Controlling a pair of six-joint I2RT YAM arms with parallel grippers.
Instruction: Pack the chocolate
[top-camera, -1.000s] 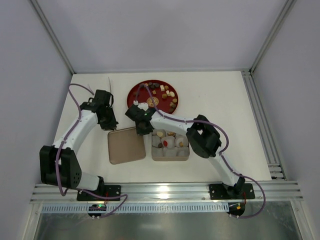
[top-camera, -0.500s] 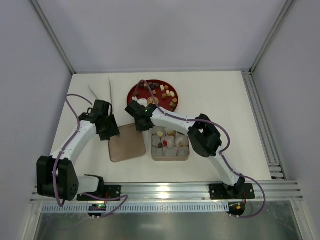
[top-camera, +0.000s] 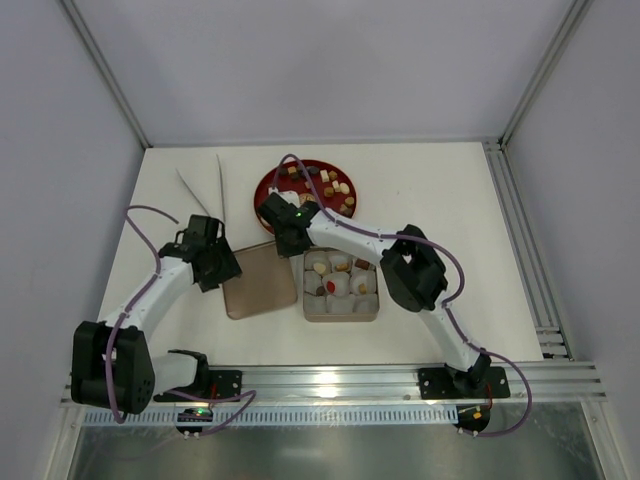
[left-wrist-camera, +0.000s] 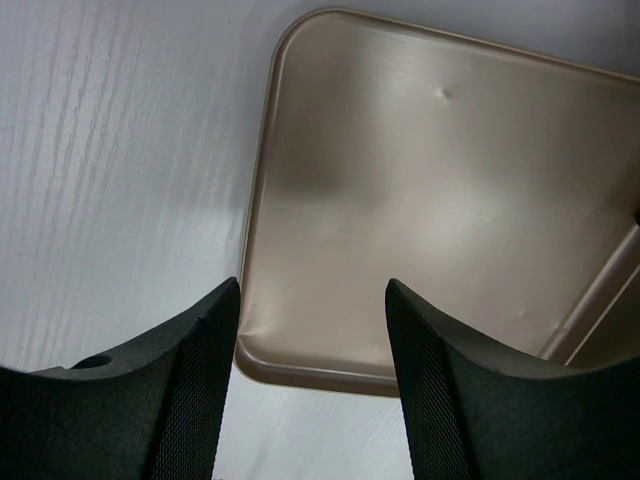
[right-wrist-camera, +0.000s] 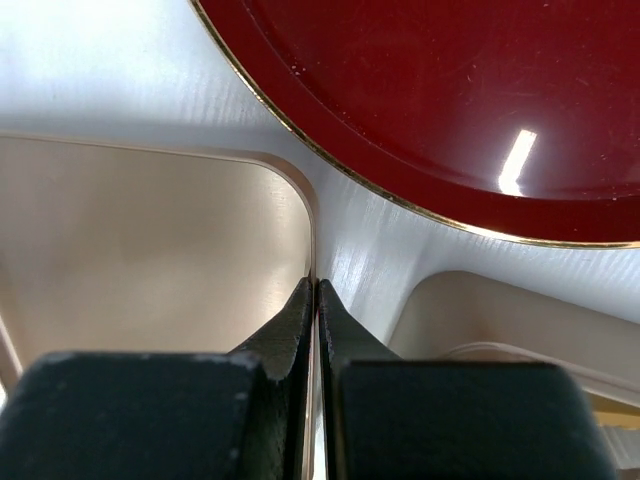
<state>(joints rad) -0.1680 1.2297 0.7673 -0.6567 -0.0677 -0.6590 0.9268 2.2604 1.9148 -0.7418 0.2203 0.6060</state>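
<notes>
Chocolate pieces (top-camera: 325, 185) in brown, tan and cream lie on the red plate (top-camera: 265, 188). More chocolate sits in white paper cups (top-camera: 340, 278) inside the tan tin box (top-camera: 340, 314). The box's flat tan lid (top-camera: 262, 285) lies left of the box. My right gripper (top-camera: 292, 245) is shut on the lid's thin right rim, which runs between the closed fingers (right-wrist-camera: 300, 320). My left gripper (top-camera: 222, 268) is open at the lid's left corner, and its fingers (left-wrist-camera: 205, 350) stand on either side of that corner (left-wrist-camera: 300, 370) without touching it.
Thin pale tongs (top-camera: 208, 186) lie on the white table at the back left. The red plate's gold rim (right-wrist-camera: 400, 200) is just beyond my right fingertips, and the box's corner (right-wrist-camera: 470, 300) is close on their right. Aluminium rails edge the table at right and front.
My left gripper has opened and moved down at the lid's left corner. The lid has turned slightly, and my right gripper has shifted a little toward the plate.
</notes>
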